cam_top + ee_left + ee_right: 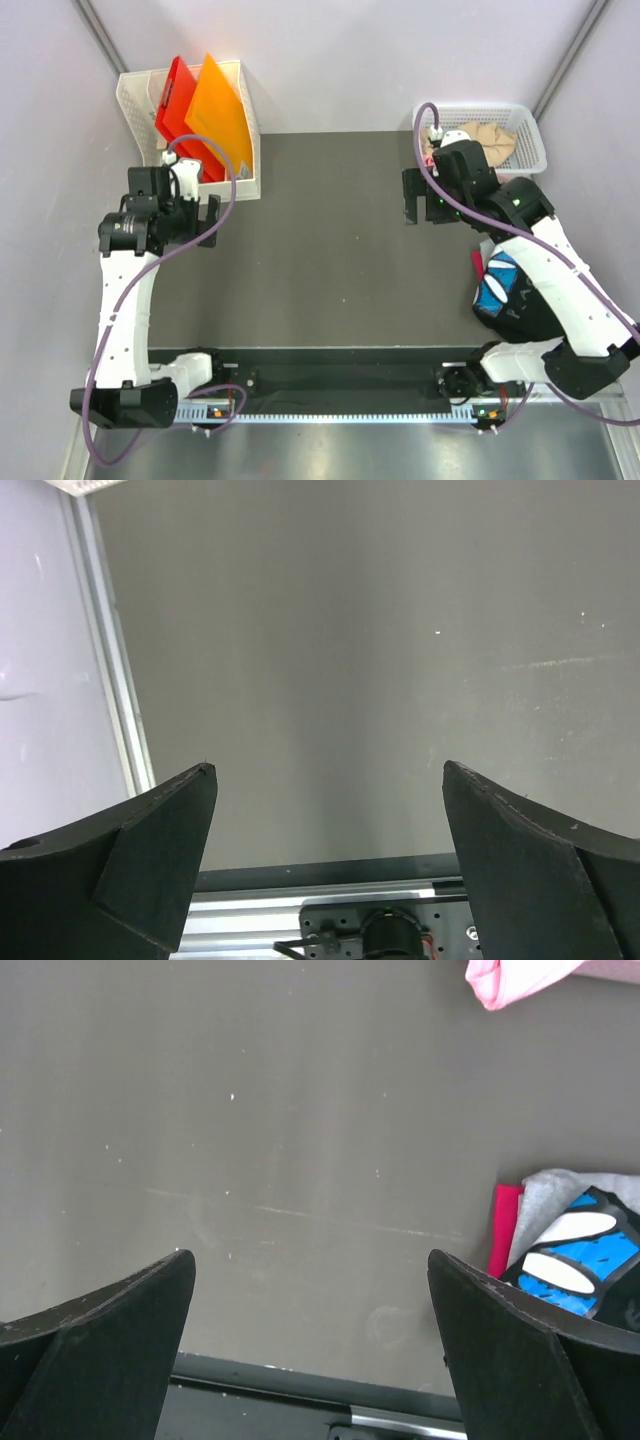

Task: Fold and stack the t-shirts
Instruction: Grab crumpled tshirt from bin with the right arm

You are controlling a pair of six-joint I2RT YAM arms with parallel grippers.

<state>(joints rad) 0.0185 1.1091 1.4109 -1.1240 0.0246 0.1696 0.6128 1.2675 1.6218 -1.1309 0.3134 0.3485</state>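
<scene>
Our right hand and left hand hover spread and empty over the desk, both arms reaching forward with wrists tipped down. The tan t-shirt lies bunched in the white basket, the pink one is near it, and the black printed one sits under our right forearm. All look limp and light, so we would pinch a hem.

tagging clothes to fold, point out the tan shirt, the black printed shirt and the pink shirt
tan shirt (492,140), top external view, bunched middle
black printed shirt (605,1252), right wrist view, blue print
pink shirt (502,980), right wrist view, rounded corner
</scene>
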